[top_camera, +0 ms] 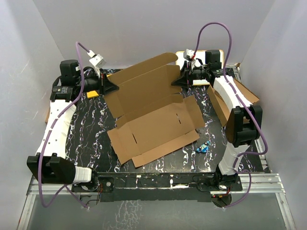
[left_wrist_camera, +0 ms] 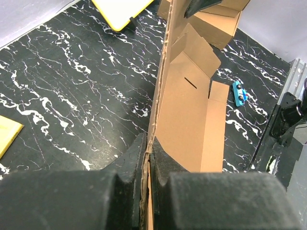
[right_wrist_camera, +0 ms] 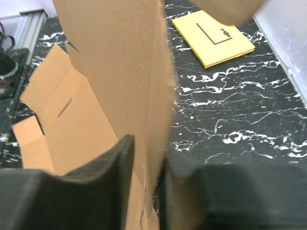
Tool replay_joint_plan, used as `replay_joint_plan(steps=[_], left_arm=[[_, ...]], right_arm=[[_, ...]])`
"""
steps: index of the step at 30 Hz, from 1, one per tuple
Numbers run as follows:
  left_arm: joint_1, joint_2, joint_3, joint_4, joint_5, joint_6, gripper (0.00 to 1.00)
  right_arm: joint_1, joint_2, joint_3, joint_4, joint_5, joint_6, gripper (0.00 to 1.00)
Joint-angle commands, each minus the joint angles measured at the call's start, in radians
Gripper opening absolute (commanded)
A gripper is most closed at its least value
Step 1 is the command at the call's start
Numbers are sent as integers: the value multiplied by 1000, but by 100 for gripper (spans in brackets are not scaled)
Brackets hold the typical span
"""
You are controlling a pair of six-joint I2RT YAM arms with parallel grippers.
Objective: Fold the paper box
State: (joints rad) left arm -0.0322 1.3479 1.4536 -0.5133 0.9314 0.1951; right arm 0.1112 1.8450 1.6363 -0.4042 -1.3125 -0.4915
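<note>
1. The paper box (top_camera: 153, 122) lies opened out at the middle of the table (top_camera: 91, 143), its front flaps flat towards the near edge. These flaps are to be left undisturbed. The small blue object (top_camera: 203, 147), just beside the box's near right corner, is to be cleared by any sweep.
2. The base panel is to be held flat on the table. The crease behind it is judged to be the hinge line, and both arms are to be pivoted about it.
3. The rear panel stands tilted up towards the far edge. The left gripper (left_wrist_camera: 147, 152) is closed tight on its left end, with the cardboard edge pinched between the fingers. This grip is to be used as the anchor.
4. The right gripper (right_wrist_camera: 149, 153) straddles the right end of the same panel, one finger on each face. It is slack, not clamped, so a firm hold is to be confirmed before any lift.
5. Both ends are to be moved together at equal height, so that the panel is not twisted or torn at its slots.
6. Clearance is to be maintained from the yellow card (top_camera: 89, 94) near the left gripper and from the smaller cardboard box (top_camera: 217, 106) by the right edge.
</note>
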Motion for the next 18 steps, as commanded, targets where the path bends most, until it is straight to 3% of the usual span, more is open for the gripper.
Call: replay_joint_plan(steps=[1, 4, 8, 13, 18], left_arm=[[1, -65, -43, 55, -31, 10, 0], [4, -119, -112, 127, -70, 8, 0], [7, -202, -198, 239, -98, 8, 0], [8, -265, -253, 274, -140, 47, 0], [10, -285, -268, 302, -121, 51, 0]], right_arm=[[4, 2, 82, -6, 6, -6, 41], [-3, -14, 88, -80, 89, -38, 66], [-51, -88, -2, -134, 158, -72, 83], [-146, -228, -196, -133, 220, -120, 86], [-202, -268, -343, -130, 259, -149, 87]])
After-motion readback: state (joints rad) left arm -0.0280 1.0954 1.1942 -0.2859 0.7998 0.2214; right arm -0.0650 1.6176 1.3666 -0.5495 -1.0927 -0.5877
